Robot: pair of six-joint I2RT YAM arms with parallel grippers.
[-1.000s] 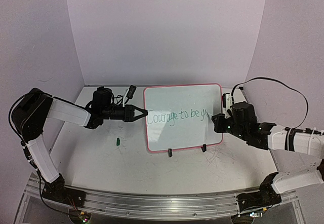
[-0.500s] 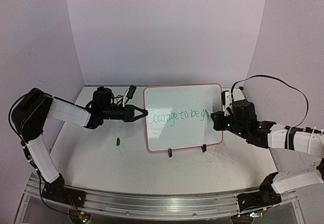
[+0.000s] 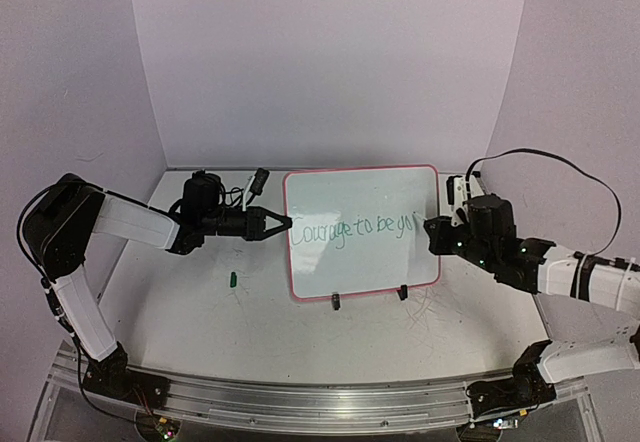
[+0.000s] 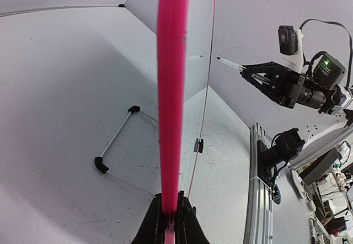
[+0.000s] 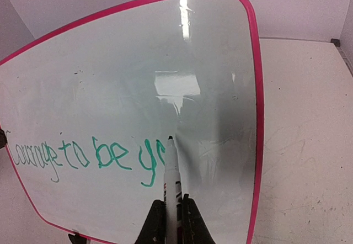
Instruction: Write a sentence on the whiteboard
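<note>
The whiteboard (image 3: 360,187) stands upright mid-table, white with a pink frame. The sentence (image 3: 350,230) runs across it in green and reads "Courage to be yo". My left gripper (image 3: 285,224) is shut on the frame's left edge; in the left wrist view the pink frame (image 4: 172,89) rises straight out of the left gripper (image 4: 171,215). My right gripper (image 5: 172,211) is shut on a white marker (image 5: 172,172). The marker's tip points at the last green letter of the sentence (image 5: 94,155) on the whiteboard (image 5: 165,56). In the left wrist view the marker (image 4: 229,63) ends a short way off the board.
A small green cap (image 3: 232,279) lies on the table left of the board. Two black clips (image 3: 336,302) sit under the board's bottom edge, and a thin wire stand (image 4: 116,144) props it from behind. Walls close in on three sides; a metal rail (image 3: 300,402) lines the near edge.
My right gripper has shifted slightly to the right with the marker, and the last green word has grown by a stroke. The left gripper and the board have not moved.
</note>
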